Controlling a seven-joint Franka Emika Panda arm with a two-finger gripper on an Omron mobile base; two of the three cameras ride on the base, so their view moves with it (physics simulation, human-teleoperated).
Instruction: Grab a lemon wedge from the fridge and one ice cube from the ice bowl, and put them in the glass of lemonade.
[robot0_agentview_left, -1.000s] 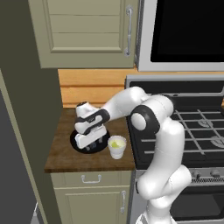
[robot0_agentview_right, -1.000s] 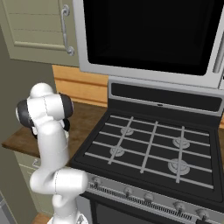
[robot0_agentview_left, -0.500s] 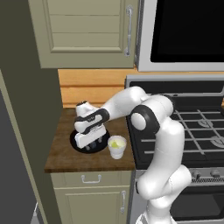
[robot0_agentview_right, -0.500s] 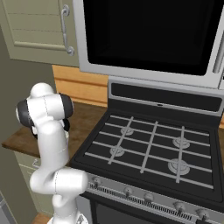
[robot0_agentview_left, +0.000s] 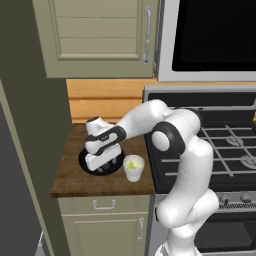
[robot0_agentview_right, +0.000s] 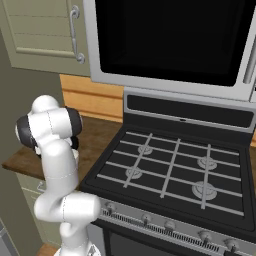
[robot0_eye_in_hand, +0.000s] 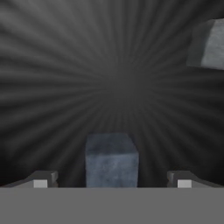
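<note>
Gripper: down over the ice bowl (robot0_agentview_left: 101, 169) right now, gripper (robot0_eye_in_hand: 112, 181) spread wide with nothing clamped; two dark fingertips (robot0_eye_in_hand: 40, 180) stand well apart at the bottom of the hand view, one either side of a cube
Ice cubes: two counted in the hand view; one ice cube (robot0_eye_in_hand: 111, 159) sits between the fingertips, touching neither, and a second cube (robot0_eye_in_hand: 209, 43) lies at the upper right, cut off by the frame edge
Ice bowl: one, round and black, on the wooden counter (robot0_agentview_left: 70, 177); from the left base view the hand covers most of it, but its left, near and right parts peek out and a cube inside shows below the hand
Glass of lemonade: one, the glass of lemonade (robot0_agentview_left: 134, 167) stands just to the right of the bowl, near the counter's right end, pale yellow-green inside
Lemon wedge: something yellow-green shows in the glass, too small to tell whether it is a wedge or just liquid
Arm: one white arm (robot0_agentview_left: 175, 145), reaching left from the stove side across the counter; in the right base view its shoulder blocks the bowl and glass
Stove: one black stove (robot0_agentview_right: 170, 170) with four burners, right of the counter
Cabinets: one upper cabinet door (robot0_agentview_left: 102, 35) above the counter, one drawer (robot0_agentview_left: 104, 204) below it
Microwave: one dark-fronted microwave (robot0_agentview_right: 175, 37) above the stove, cut off at the top
</note>
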